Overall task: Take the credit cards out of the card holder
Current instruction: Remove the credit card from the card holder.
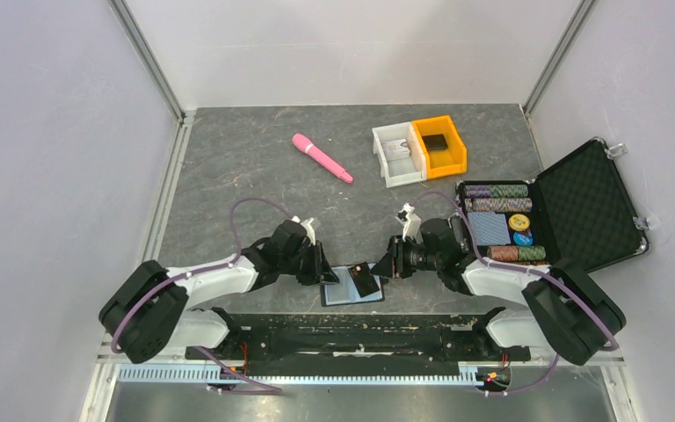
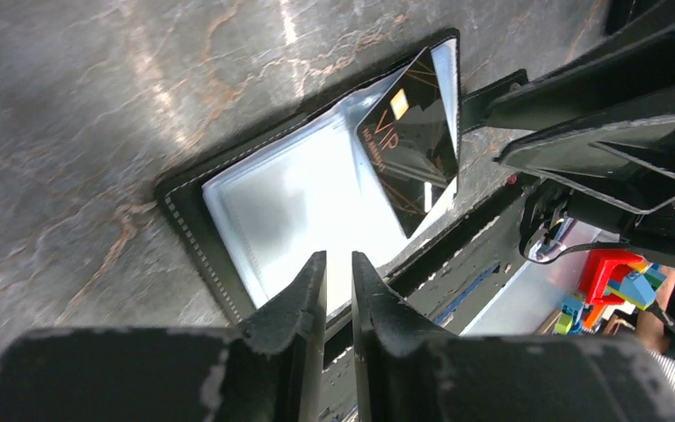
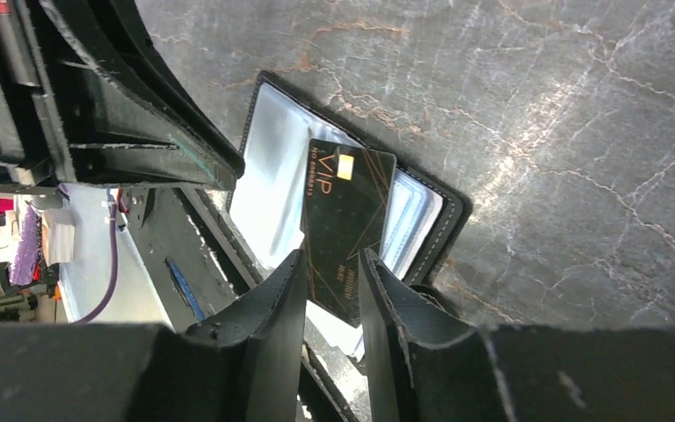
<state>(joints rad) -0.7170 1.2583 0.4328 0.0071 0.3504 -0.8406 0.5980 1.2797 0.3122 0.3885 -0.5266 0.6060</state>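
Observation:
The card holder [image 1: 341,294] lies open and flat at the table's near edge, glossy bluish inner panels [image 2: 290,202] up. A black credit card [image 1: 366,282] with gold "VIP" print rests slanted across its right panel [image 3: 413,220], one corner reaching the far rim. My left gripper [image 2: 339,264] hovers over the holder's left side, its jaws a narrow gap apart with nothing between them. My right gripper [image 3: 332,259] is just above the card's right edge, toward its far end, jaws slightly apart; the card [image 2: 409,141] lies flat beneath them, not pinched.
An open black briefcase [image 1: 593,198] with poker chips stands at the right. White [image 1: 395,156] and orange [image 1: 441,145] bins sit at the back, a pink stick [image 1: 321,157] to their left. The black base rail [image 1: 352,334] runs just in front of the holder.

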